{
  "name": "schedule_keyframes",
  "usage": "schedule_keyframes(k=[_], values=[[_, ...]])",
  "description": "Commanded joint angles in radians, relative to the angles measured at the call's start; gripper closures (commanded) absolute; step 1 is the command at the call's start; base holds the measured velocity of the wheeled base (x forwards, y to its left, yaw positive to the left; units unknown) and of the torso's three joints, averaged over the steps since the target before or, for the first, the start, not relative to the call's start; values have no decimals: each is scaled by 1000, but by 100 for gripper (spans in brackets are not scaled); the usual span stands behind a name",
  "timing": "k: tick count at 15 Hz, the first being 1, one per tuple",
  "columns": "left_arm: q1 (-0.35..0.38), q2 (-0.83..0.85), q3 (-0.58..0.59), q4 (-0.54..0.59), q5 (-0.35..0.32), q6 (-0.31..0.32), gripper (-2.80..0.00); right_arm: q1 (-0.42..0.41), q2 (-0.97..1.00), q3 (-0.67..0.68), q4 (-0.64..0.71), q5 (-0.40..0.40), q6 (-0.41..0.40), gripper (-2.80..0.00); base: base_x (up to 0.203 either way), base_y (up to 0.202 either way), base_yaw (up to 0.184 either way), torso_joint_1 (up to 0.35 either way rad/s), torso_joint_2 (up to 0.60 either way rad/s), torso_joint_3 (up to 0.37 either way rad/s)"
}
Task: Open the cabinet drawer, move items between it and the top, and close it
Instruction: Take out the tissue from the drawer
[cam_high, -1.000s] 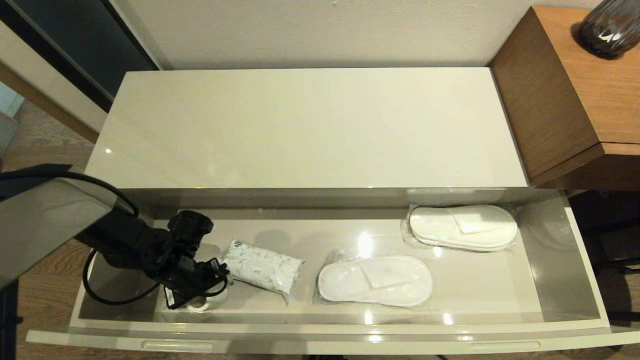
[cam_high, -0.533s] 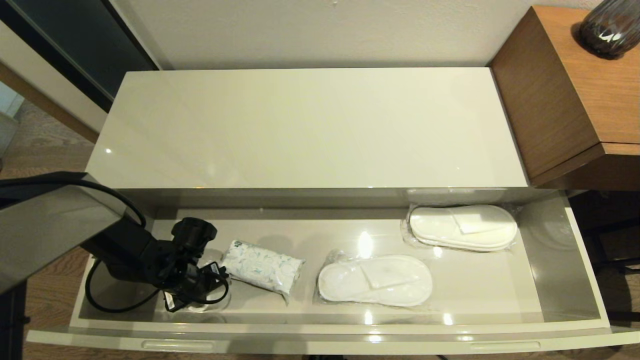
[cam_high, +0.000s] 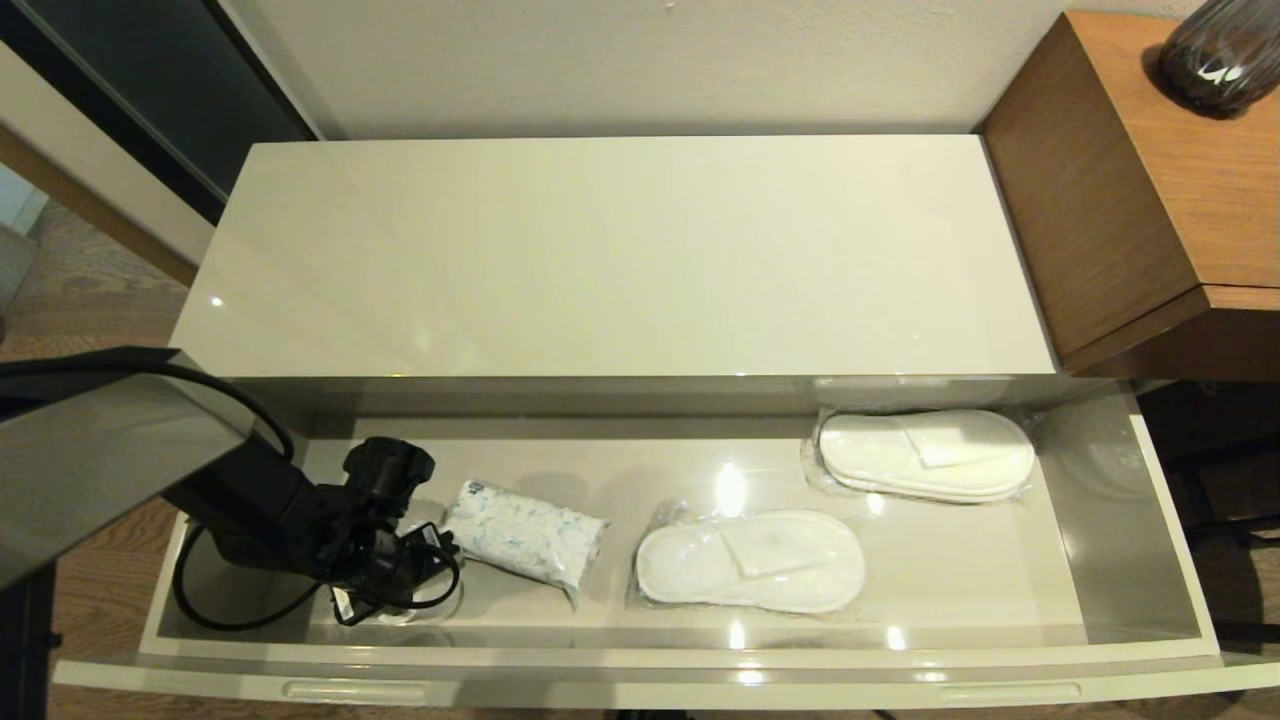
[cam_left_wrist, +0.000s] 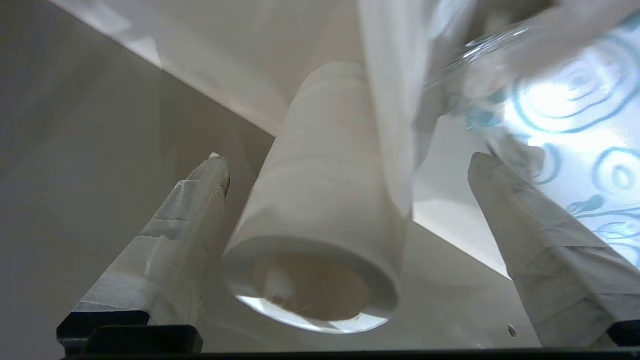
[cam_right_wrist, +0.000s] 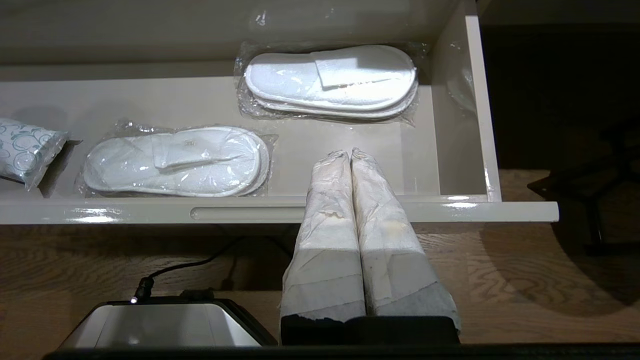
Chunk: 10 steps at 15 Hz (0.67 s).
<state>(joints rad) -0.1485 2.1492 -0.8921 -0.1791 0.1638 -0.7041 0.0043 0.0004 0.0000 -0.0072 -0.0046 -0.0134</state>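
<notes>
Head view: wide cabinet drawer (cam_high: 1120, 520), grey inside.

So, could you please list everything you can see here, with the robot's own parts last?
Glossy cream-white cabinet top: one, bare, behind the drawer.
Open grey-lined cabinet drawer: one, pulled out in front.
White paper roll: one, drawer's left end, between the left tool's fingers.
Blue-patterned white tissue pack: one, beside the roll.
Wrapped white slipper pairs: two, drawer's middle and right rear.
Brown wood-grain cabinet: one, right.
Dark glass vase: one, on it.
Left tool: open, in the drawer.
Right tool: shut, before the drawer front.
</notes>
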Motion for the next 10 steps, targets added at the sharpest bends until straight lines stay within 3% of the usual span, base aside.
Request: schedule_keyframes(k=[1,10], values=[[0,-6,5,-2,0,-12,-280,0,-2,0,0,0,0,0,0,0,0,0,0,0],[0,-28,39,-45,-7,-15,-280,0,-2,0,0,0,0,0,0,0,0,0,0,0]])
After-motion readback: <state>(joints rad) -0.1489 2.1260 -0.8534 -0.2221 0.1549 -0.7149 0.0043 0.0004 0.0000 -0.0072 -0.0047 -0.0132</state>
